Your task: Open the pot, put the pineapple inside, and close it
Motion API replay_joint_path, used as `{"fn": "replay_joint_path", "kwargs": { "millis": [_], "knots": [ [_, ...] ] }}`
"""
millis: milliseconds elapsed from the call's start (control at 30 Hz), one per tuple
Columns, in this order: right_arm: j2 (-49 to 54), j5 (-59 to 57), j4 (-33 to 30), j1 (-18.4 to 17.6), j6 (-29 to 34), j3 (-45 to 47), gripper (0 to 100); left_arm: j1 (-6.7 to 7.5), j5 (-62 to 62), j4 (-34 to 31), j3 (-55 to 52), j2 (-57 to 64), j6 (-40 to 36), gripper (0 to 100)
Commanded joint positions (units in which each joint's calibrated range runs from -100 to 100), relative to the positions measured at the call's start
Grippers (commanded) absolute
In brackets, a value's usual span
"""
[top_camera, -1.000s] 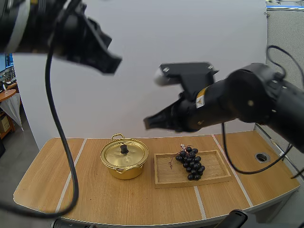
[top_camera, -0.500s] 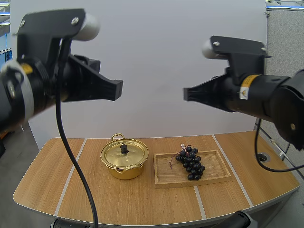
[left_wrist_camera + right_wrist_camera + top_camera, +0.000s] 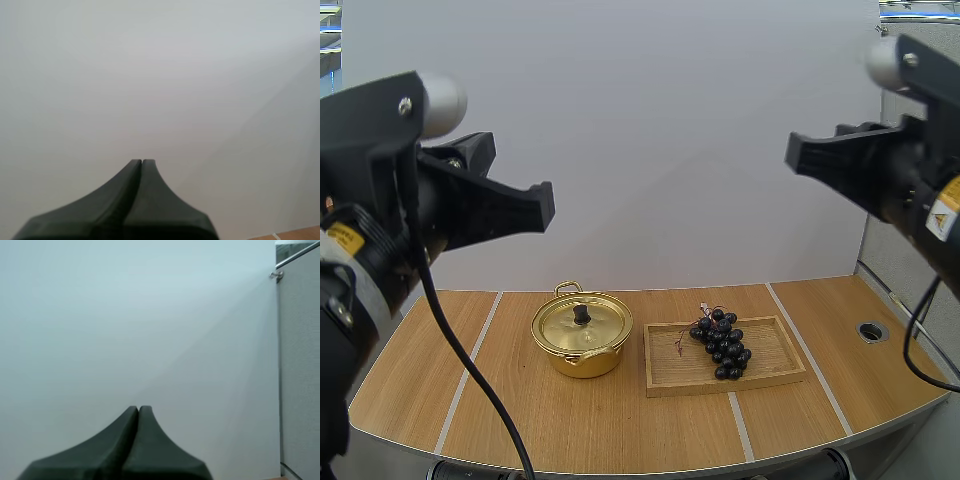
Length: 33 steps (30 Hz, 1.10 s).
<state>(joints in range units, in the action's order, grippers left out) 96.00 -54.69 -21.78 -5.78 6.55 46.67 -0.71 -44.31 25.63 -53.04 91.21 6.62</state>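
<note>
A gold pot (image 3: 582, 346) stands on the table left of centre, its lid (image 3: 582, 322) on with a black knob. To its right, a bunch of dark grapes (image 3: 720, 342) lies in a wooden tray (image 3: 675, 373); I see no pineapple. My left gripper (image 3: 542, 205) is raised high above the table's left side, fingers together as one wedge (image 3: 141, 162) in the left wrist view. My right gripper (image 3: 792, 155) is held high at the right, also shut on nothing (image 3: 138, 409). Both point toward the white back wall.
The wooden table (image 3: 570, 420) has pale seams across it and a round cable hole (image 3: 871, 329) at the far right. A white wall stands close behind the table. A grey partition rises at the right edge.
Both arms have swung outward, the left one down and the right one up: the left one has settled at the left, the right one has moved from the centre to the far right. Pot and grapes have not moved.
</note>
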Motion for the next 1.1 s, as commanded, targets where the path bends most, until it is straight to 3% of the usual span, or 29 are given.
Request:
{"fn": "replay_joint_path", "kwargs": {
  "millis": [0,333,533,733,967,1067],
  "knots": [
    [4.0,2.64,-0.11,2.97,0.17,-0.02,0,-0.14,3.47,0.77,-5.18,4.56,-0.51,0],
    [4.0,4.1,7.21,5.99,0.17,7.71,0,-0.14,9.42,0.66,-10.14,8.79,-0.51,0],
    [4.0,17.72,7.47,6.61,-2.6,19.28,0,-0.04,11.13,0.66,-11.73,8.79,-0.19,0],
    [4.0,36.4,11.25,6.61,-7.3,30.9,0,1.69,10.96,-1.94,-13.02,8.79,-0.19,0],
    [4.0,40.19,11.25,6.61,-7.3,41.16,0,2.03,14.37,-4.49,-21.6,8.79,-0.19,0],
    [4.0,40.19,11.25,6.61,-7.3,44.21,0,2.03,21.35,-4.58,-28.41,8.79,-0.19,0]
  ]
}}
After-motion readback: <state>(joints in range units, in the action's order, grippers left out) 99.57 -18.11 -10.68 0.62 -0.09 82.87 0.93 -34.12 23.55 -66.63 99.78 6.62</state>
